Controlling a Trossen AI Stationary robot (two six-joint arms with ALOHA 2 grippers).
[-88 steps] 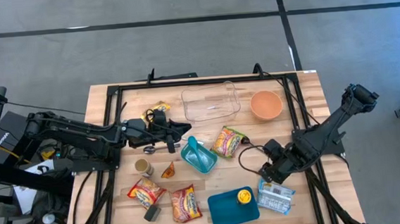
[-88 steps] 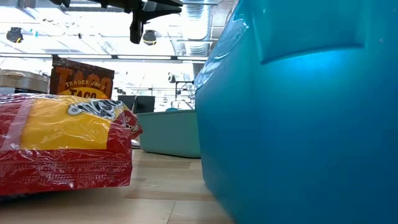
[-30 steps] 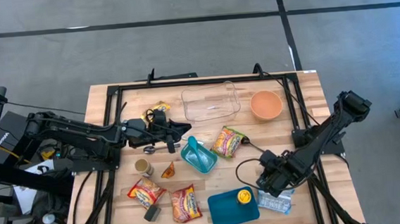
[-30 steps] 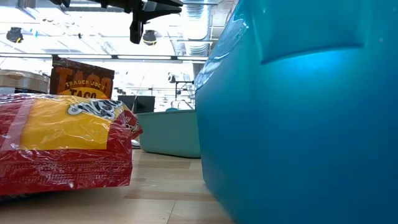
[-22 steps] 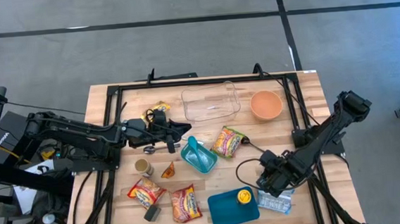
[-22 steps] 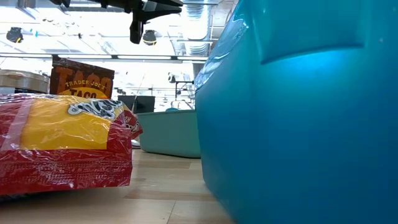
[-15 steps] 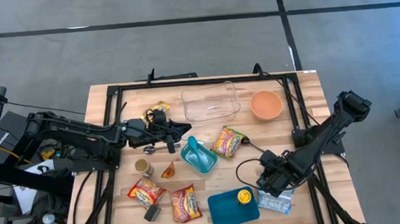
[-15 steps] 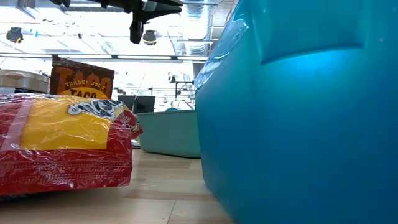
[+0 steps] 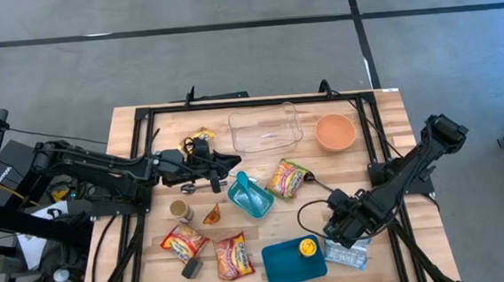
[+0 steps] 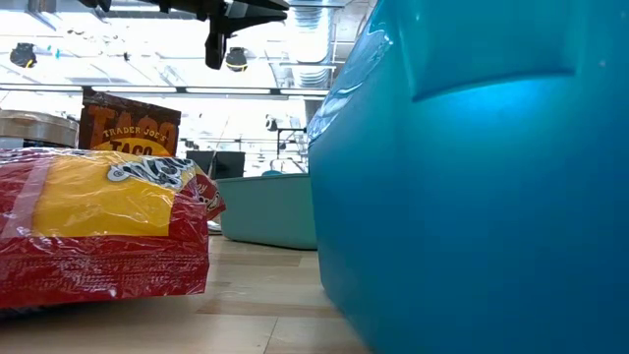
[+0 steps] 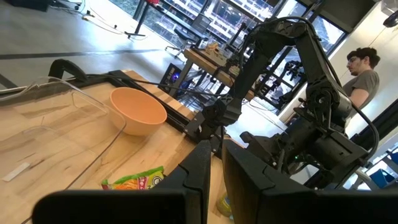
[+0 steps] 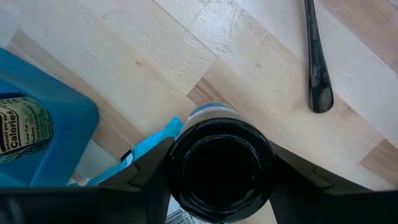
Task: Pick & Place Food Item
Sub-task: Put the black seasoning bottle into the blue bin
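My right gripper (image 9: pixel 340 235) points down at the near right of the table, over a pale blue and white food package (image 9: pixel 354 255) that lies flat on the wood. In the right wrist view its fingers (image 12: pixel 219 165) are on either side of a round black-topped object. Just to the left stands a blue tub (image 9: pixel 287 265) with a yellow item (image 9: pixel 307 246) in it. My left gripper (image 9: pixel 229 171) is held level and shut above the middle left of the table, with nothing in it. My right gripper comes from above, pointing down, one finger (image 12: pixel 146 180) on each side of the round black-topped object. The package's pale blue wrapper (image 12: pixel 155 144) shows beside one finger. The package rests on the table; the gripper hides the touching faces themselves.
A clear tray (image 9: pixel 265 128) and an orange bowl (image 9: pixel 335 132) stand at the far side, a teal container (image 9: pixel 250 195) in the middle. Red and yellow noodle packets (image 9: pixel 287 178) (image 9: pixel 184 243) (image 9: pixel 234 256) and a small can (image 9: pixel 181 209) lie around. A black cable (image 12: pixel 317 62) runs beside my right gripper.
Nothing has visibly moved in the last second. About three seconds ago my right gripper stood farther from the near edge; since then it has come toward the near edge and now stands over the pale blue package.
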